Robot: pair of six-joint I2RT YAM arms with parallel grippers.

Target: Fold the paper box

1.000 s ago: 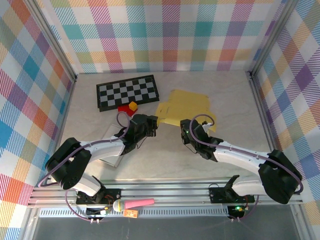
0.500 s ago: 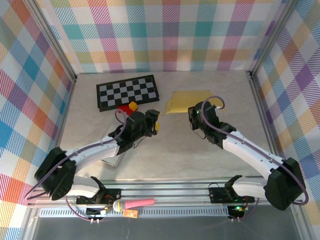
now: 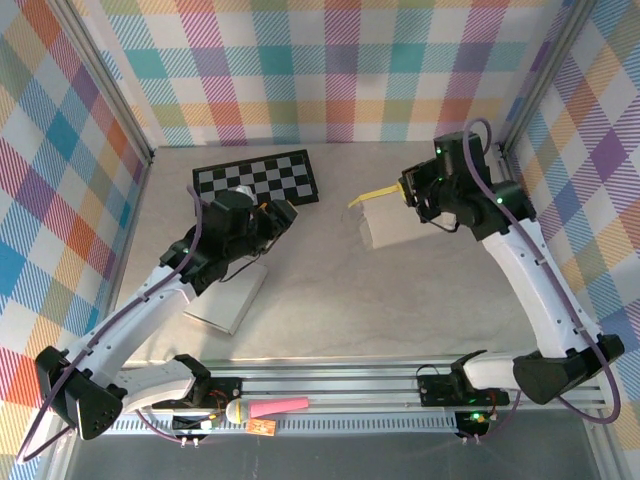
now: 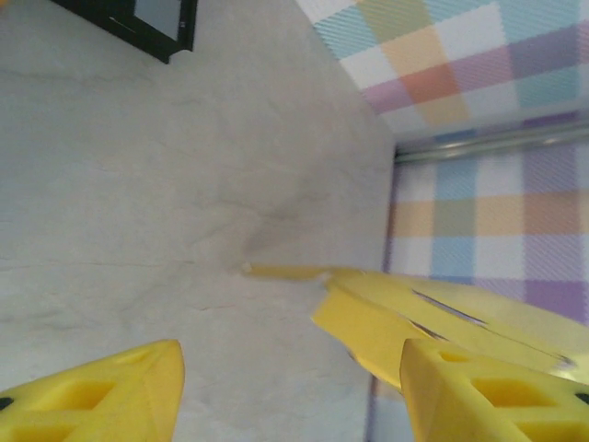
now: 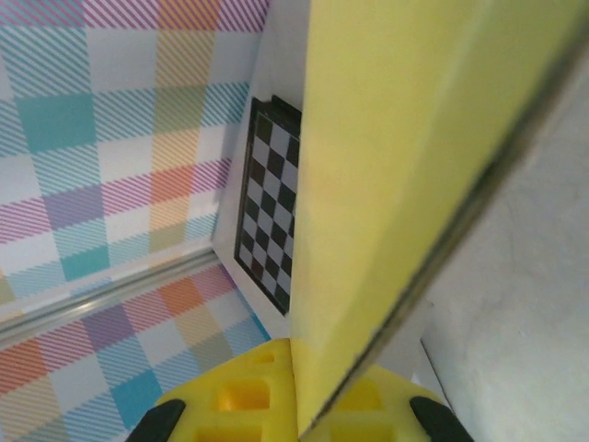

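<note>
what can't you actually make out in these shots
- Folds of the paper box: seen edge-on in the top view, and blurred and cropped by the frame in the right wrist view.
- Fingertips of the right hand: covered by the box in the right wrist view.
- What the white flat item is: partly under the left arm in the top view.
- Most of the checkerboard: cut off by the top edge of the left wrist view.

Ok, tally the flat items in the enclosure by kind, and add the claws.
Checkerboard: 1
Paper box: 1
White slab: 1
Claws: 2 (left claw, right claw)
Total: 5
</note>
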